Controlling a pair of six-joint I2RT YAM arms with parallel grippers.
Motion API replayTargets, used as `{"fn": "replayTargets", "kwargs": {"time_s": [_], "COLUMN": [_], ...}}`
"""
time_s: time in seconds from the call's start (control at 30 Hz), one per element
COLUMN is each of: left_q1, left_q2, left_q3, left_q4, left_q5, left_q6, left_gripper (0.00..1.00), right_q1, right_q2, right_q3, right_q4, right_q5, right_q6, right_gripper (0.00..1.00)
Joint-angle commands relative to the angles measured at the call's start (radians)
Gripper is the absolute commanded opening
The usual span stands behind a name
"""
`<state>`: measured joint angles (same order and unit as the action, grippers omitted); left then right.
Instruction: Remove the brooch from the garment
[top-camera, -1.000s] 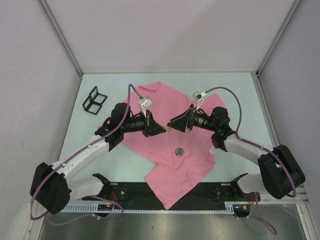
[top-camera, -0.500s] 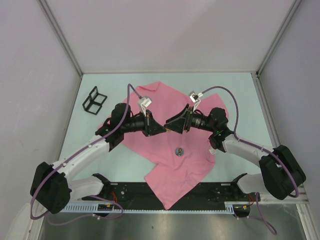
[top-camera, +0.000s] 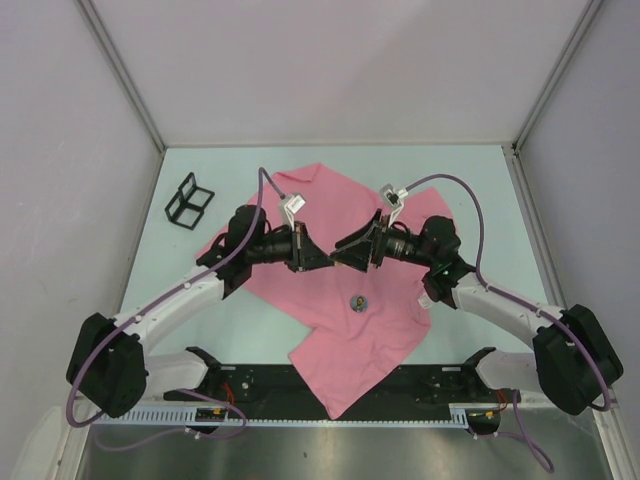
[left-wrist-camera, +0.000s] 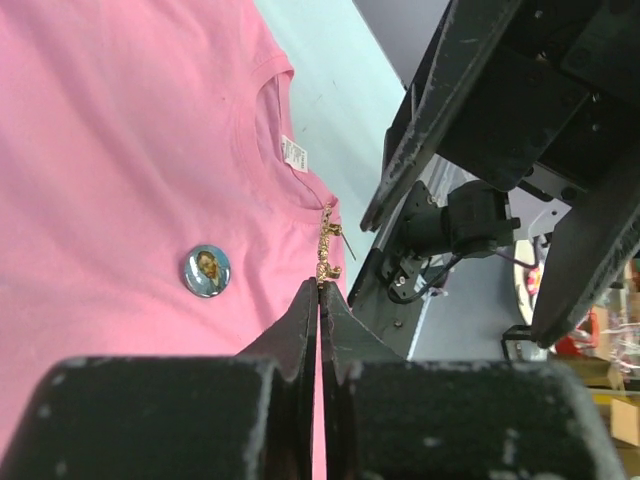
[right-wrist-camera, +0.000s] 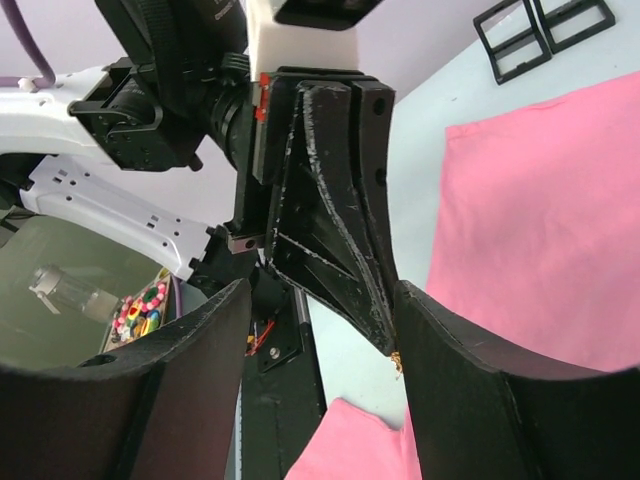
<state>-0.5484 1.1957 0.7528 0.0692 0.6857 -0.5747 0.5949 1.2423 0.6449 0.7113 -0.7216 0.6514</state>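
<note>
While both arms reach in over the middle of the bench (top-camera: 480, 190), I see their tips meet above the garment (top-camera: 340, 340), a pink T-shirt spread loosely and filling the centre of the top view.

My left claw (left-wrist-camera: 320, 290) is closed, its two fingers pressed flat together. Pinched at their very tip is the brooch (left-wrist-camera: 326, 243), a small gold piece with a thin pin standing off it. The brooch is held clear of the cloth.

My right claw (right-wrist-camera: 320, 300) is partly open. In its wrist view the left claw's closed tip sits in the gap between its two fingers, with a gold glint of the brooch (right-wrist-camera: 397, 362) beside the right-hand one.

A round badge (top-camera: 358, 303) with a portrait lies on the shirt at 6 o'clock from where the claws meet. In the left wrist view a small white label (left-wrist-camera: 293, 153) shows inside the collar, at 1 o'clock from the badge.

A black wire frame (top-camera: 188, 198) stands on the bench at 10 o'clock, just off the shirt's edge.
</note>
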Motion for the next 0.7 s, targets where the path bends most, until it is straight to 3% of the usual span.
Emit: {"fn": "replayTargets", "kwargs": {"time_s": [0.0, 0.2, 0.47, 0.67], "left_q1": [0.015, 0.047, 0.047, 0.047], "left_q2": [0.022, 0.036, 0.059, 0.041], "left_q3": [0.007, -0.023, -0.021, 0.002], "left_q4": [0.069, 0.145, 0.222, 0.187], "left_q5": [0.061, 0.109, 0.256, 0.333], "left_q6": [-0.068, -0.105, -0.067, -0.016], "left_gripper": [0.00, 0.00, 0.00, 0.00], "right_q1": [0.008, 0.026, -0.112, -0.182], "right_q2": [-0.026, -0.082, -0.207, -0.172], "right_q3": [0.041, 0.039, 0.058, 0.084], "right_q4": [-0.015, -0.126, -0.316, -0.400], "right_q5": [-0.009, -0.009, 0.010, -0.171], "right_q6": [-0.038, -0.050, 0.002, -0.050], "right_gripper": [0.63, 0.62, 0.57, 0.62]}}
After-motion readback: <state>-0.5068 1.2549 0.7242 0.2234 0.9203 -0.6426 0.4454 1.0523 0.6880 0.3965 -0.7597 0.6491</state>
